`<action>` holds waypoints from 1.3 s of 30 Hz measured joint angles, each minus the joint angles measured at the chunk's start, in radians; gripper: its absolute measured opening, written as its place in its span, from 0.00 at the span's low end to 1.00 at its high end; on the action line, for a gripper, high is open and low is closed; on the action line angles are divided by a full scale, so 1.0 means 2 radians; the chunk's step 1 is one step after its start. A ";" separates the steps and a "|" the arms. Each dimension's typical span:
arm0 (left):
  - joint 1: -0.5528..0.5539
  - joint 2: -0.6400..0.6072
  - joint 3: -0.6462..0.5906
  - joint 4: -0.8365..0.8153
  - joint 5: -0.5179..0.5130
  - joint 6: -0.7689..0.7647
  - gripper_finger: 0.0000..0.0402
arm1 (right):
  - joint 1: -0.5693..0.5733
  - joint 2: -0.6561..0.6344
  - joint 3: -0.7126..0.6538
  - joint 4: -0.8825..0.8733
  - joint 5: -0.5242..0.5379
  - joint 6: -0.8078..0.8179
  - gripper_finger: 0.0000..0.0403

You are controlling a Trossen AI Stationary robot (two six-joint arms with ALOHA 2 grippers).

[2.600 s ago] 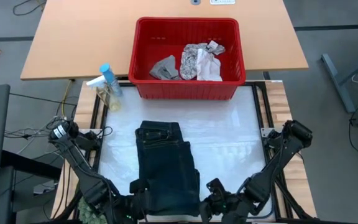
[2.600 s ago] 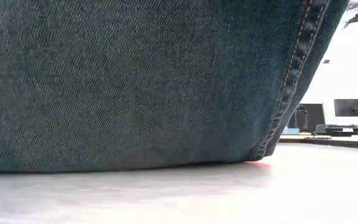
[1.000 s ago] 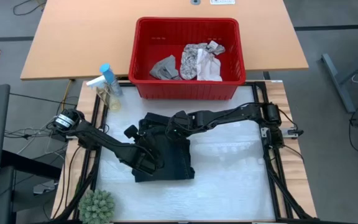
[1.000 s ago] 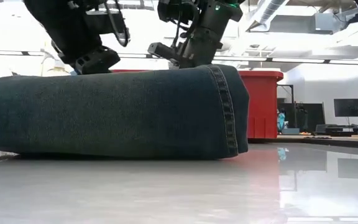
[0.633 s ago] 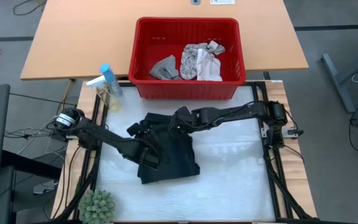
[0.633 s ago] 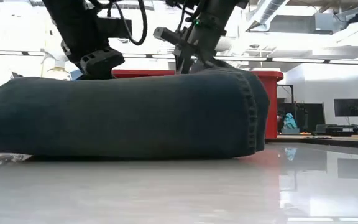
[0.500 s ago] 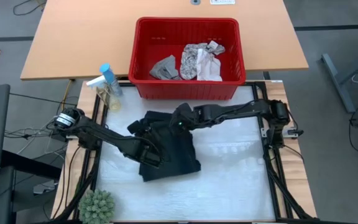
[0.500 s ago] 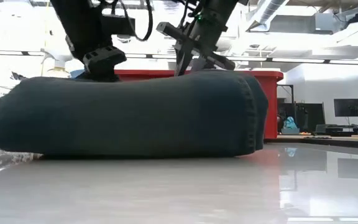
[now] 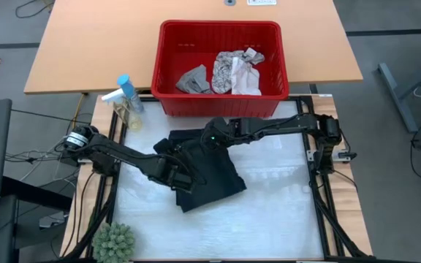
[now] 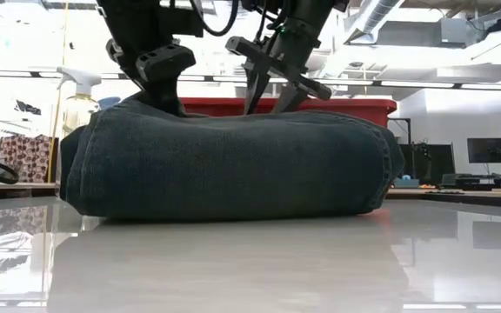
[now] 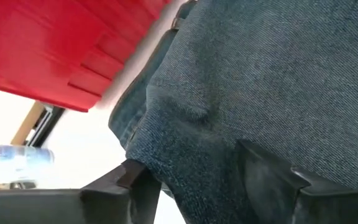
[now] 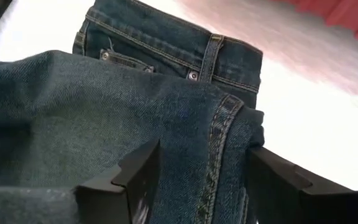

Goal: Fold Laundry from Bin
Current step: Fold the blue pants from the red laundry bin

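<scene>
The white tabletop carries the folded dark garment near its middle. Behind it stands the red bin holding patterned cloths. Both tools, left tool and right tool, straddle denim folds, fingers spread. A spray bottle stands beside the bin.

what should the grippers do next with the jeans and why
Probably lift both straight up and clear. The jeans already lie folded on the table, and the left gripper and right gripper stand open over the top layer, apparently releasing it.
</scene>
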 joint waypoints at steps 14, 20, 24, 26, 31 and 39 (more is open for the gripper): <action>-0.005 -0.021 0.000 -0.023 0.035 -0.051 0.63 | -0.035 -0.003 0.000 -0.017 -0.081 -0.073 0.61; 0.007 -0.038 -0.001 -0.067 0.035 -0.069 0.63 | -0.054 -0.005 0.000 -0.050 -0.083 -0.090 0.61; -0.009 -0.072 -0.001 -0.052 -0.012 -0.122 0.63 | -0.061 -0.027 0.000 -0.058 -0.084 -0.115 0.61; -0.022 -0.109 -0.001 -0.020 -0.050 -0.151 0.63 | -0.063 -0.046 0.000 -0.059 -0.082 -0.127 0.61; -0.067 -0.196 -0.002 0.098 -0.157 -0.142 0.63 | -0.061 -0.100 0.000 -0.052 -0.097 -0.139 0.61; -0.074 -0.222 -0.093 0.406 -0.093 0.008 0.51 | 0.011 -0.121 0.000 -0.006 -0.104 -0.148 0.59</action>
